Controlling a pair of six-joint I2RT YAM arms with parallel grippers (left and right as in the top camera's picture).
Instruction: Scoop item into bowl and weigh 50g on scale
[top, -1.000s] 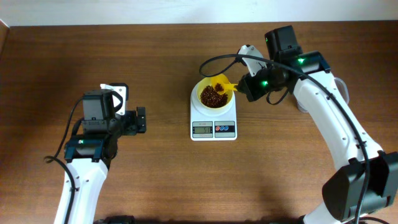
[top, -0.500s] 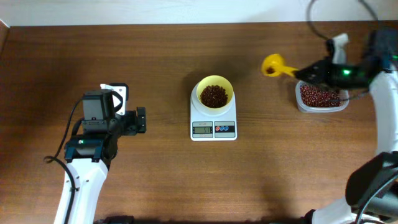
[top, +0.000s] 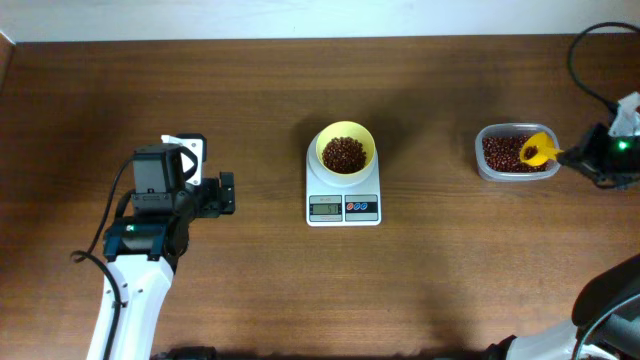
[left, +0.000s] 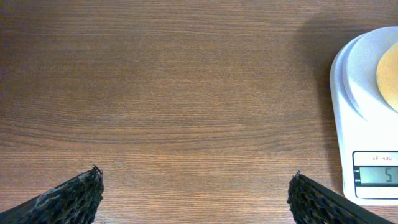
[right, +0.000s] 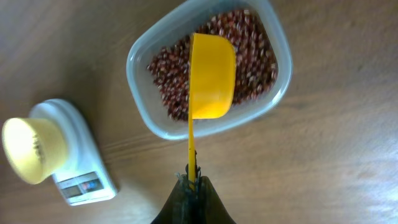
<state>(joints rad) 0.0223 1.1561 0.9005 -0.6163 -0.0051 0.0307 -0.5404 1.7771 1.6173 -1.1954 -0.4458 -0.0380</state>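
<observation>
One yellow scoop (top: 538, 151) over the clear container (top: 480, 166) of beans (top: 503, 150)

table (top: 250, 100): brown wood | scale (top: 343, 208): centre | clear container (top: 479, 150): right, well apart

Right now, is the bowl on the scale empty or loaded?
Loaded: the overhead view shows reddish-brown beans piled in the yellow bowl on the scale.

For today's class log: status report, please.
Left gripper open, idle over table. Right gripper shut on scoop handle, scoop at container of beans. Bowl holds beans on scale. Nothing between container and scale.
</observation>
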